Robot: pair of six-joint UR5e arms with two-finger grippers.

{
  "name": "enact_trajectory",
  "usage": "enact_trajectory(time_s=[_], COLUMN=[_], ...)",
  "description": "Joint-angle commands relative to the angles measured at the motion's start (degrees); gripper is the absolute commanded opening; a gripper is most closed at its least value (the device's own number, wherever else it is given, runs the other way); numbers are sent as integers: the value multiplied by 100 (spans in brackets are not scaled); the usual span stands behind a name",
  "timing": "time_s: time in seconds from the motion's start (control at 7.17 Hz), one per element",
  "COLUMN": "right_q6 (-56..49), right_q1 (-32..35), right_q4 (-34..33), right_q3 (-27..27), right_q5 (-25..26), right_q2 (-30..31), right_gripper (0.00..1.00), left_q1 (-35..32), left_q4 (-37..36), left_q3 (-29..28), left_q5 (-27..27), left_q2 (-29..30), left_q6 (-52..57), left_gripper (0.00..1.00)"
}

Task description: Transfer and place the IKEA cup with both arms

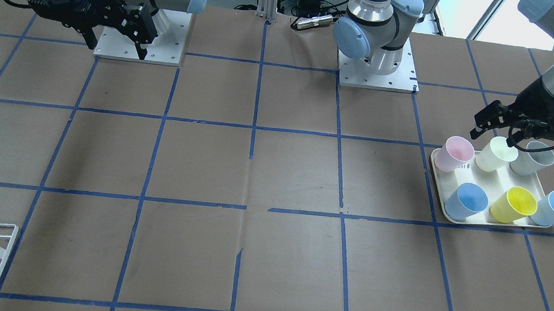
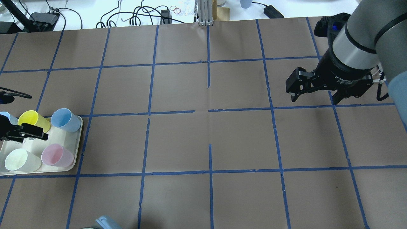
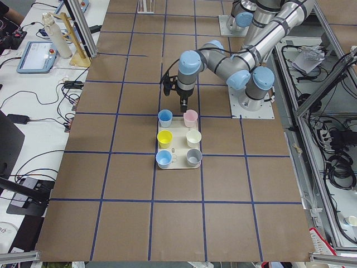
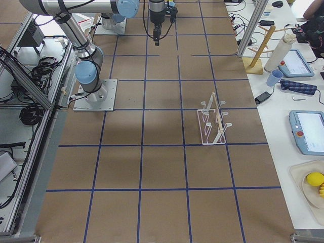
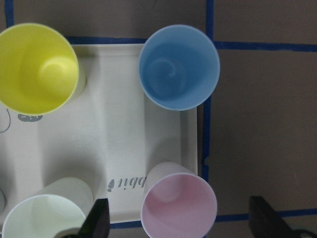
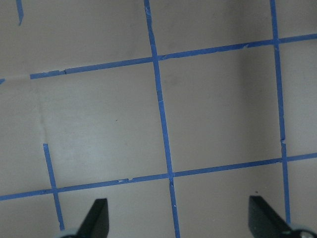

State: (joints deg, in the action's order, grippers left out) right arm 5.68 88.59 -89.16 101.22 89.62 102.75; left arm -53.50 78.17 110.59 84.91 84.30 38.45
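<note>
Brown-papered worktable in an evenly lit lab bay

The table (image 1: 295,177) is covered in brown paper marked into squares by blue tape (image 1: 257,93). A white bench (image 4: 283,131) runs along one long edge, strewn with black cables (image 2: 140,16), and an aluminium post (image 2: 205,12) stands at the middle of that edge. Metal frame rails (image 4: 30,76) line the opposite long edge, above a grey floor (image 3: 334,223).

Robotics lab: taped-grid table (image 1: 275,175), teach pendants (image 4: 310,132)
</note>
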Motion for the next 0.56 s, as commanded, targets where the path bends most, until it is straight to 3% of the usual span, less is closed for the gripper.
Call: enact_trajectory(time_s=[0.0,0.28,0.42], right_q6=[-571,-761,-761], right_q1=[0,0,0], right_q4=[267,443,452], right_q3=[-14,-163,-181], right_q5=[-67,-67,-67], right_q2=[70,96,105], right_gripper=[100,100,100], left_q1=[-1708,-3195,-3689], left_q4=[952,1488,1700], left_q3=[-896,-1686,-1995], left_q5=[376,404,404], left_q2=[-142,-46,-37], left_q6=[-1927,-3757,-4157], left_gripper=[100,100,100])
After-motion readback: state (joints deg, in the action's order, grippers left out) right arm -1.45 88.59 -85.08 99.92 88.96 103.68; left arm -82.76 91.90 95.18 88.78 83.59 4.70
